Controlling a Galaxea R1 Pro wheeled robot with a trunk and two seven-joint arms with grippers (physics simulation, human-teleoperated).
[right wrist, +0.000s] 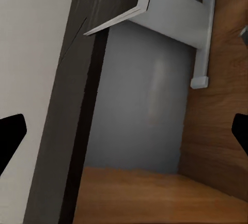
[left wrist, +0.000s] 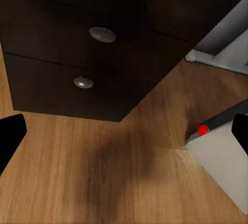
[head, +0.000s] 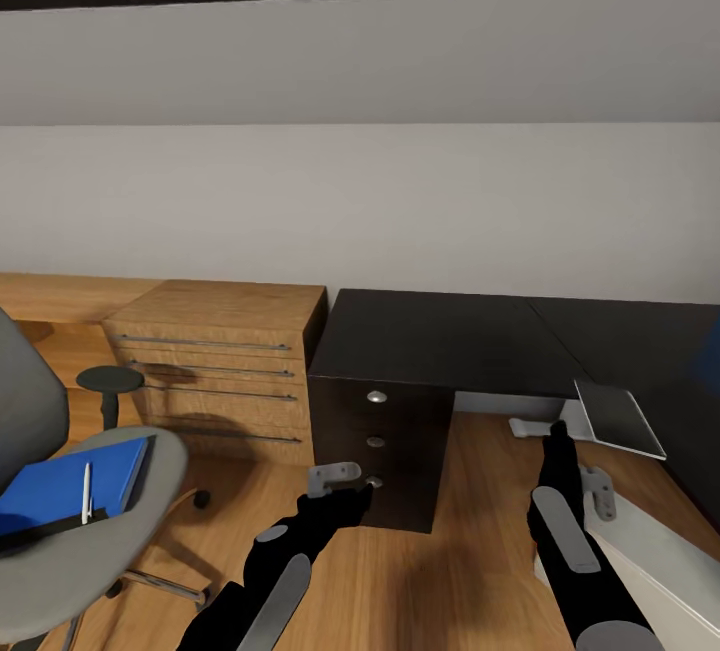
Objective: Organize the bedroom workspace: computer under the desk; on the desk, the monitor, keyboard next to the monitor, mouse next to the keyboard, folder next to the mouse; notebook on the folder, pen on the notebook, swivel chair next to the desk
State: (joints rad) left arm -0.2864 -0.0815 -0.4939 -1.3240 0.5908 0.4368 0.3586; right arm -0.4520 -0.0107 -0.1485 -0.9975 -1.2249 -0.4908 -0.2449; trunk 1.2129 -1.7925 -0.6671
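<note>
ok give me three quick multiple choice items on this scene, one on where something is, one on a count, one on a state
1. Where does the pen lie?
A. on the blue items on the swivel chair seat
B. on the desk top
C. on the floor

2. How many round knobs show on the front of the drawer unit of the desk in the head view?
A. one
B. three
C. five

3. What is the state of the left gripper?
A. shut on the pen
B. shut on a knob
C. open, holding nothing

Answers:
1. A, the white stick rests on the blue flat items on the grey seat.
2. B, three silver knobs sit one above another, the lowest by the left gripper.
3. C, in the left wrist view its fingertips stand far apart with only floor and drawers between them.
</note>
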